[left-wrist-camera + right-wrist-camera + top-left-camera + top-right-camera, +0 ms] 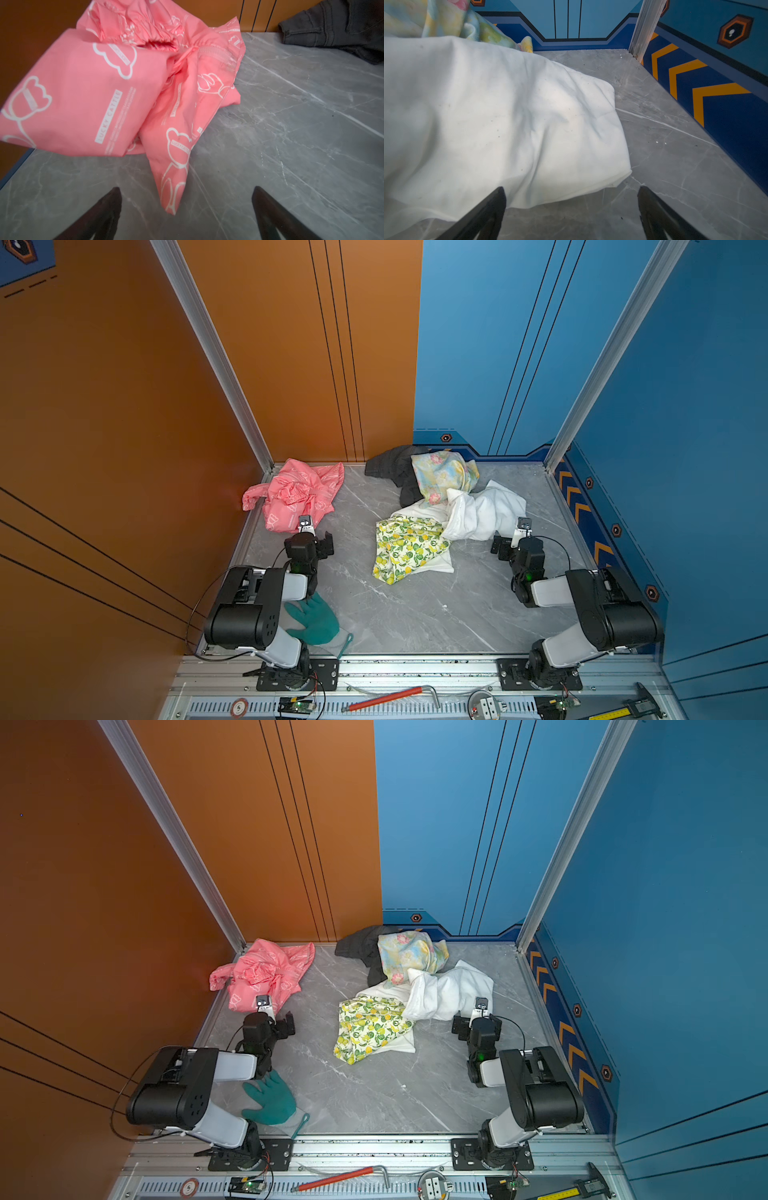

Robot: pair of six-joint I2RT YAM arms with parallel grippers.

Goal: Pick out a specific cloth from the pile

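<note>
1. The cloth [297, 491], coral pink with white bear outlines and lettering, lies crumpled at the table's [415, 614] 10 o'clock corner in both top views, against the orange wall.
2. It is well apart from the pile [436, 510], which sits around 1 o'clock of table centre: dark grey piece [395, 468], pastel floral piece [440, 475], white cloth [484, 510], lemon-print cloth [405, 547].
3. From the left gripper [187, 191] the cloth spreads from 10 to 12 o'clock in a top view, its near edge just beside the tool.
4. Left wrist view: a pointed corner of the cloth reaches in between the two fingers [110, 205] and touches neither.
5. The left gripper's jaws stand spread wide with nothing held; grey marble shows under them.
6. The right gripper [571, 191] is also spread wide and empty, at the 5 o'clock edge of the white cloth.
7. One right finger overlaps the white cloth's hem in the wrist view; contact can't be told.
8. A green glove [313, 618] lies by the left arm's base, at 7 o'clock on the table.
</note>
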